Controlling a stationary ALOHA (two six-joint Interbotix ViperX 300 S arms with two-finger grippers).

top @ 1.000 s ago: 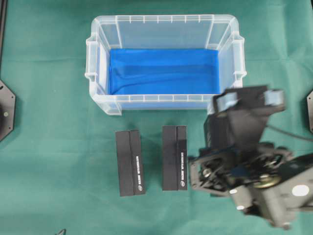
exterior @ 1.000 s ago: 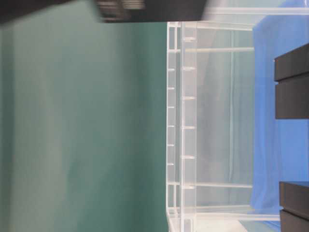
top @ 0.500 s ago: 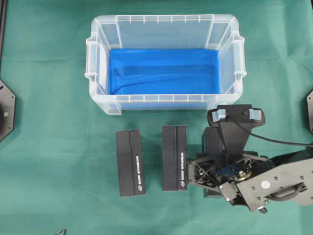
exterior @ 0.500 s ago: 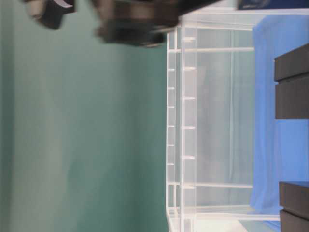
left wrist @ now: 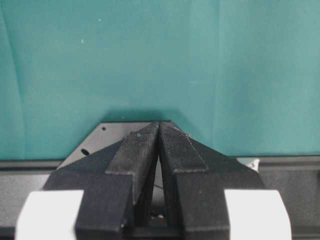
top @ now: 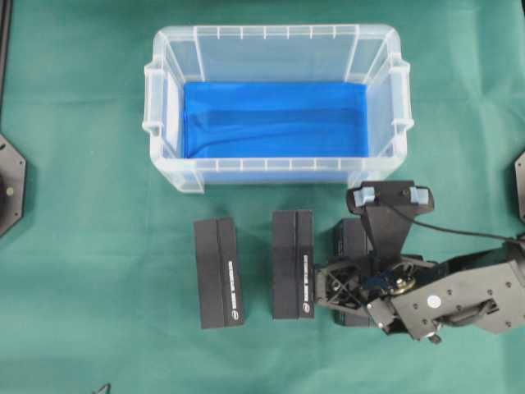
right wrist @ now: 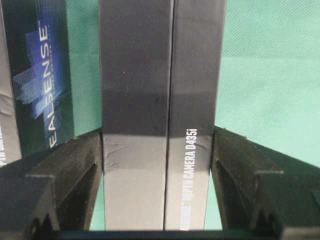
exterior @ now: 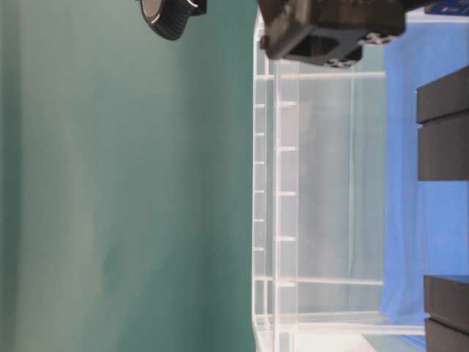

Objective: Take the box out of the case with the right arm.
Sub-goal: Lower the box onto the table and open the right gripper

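Note:
The case [top: 275,169] is a clear tub at the back, with only its blue sheet [top: 275,119] inside. A black box [top: 350,234] lies flat on the green cloth in front of the case's right corner. My right gripper [top: 349,283] is down over it. In the right wrist view the box [right wrist: 160,75] runs lengthwise between the fingers. The right gripper [right wrist: 159,137] is open, with its pads close beside the box's long sides. My left gripper [left wrist: 159,125] is shut and empty over bare cloth.
Two more black boxes [top: 218,272] [top: 293,264] lie side by side on the cloth to the left of my right gripper. The nearer one [right wrist: 35,75] shows at the left edge of the right wrist view. Arm bases sit at both side edges.
My right arm has come down and to the left, bringing the box onto the cloth beside the other two. Its jaws have widened around the box. The case and the left gripper have not moved.

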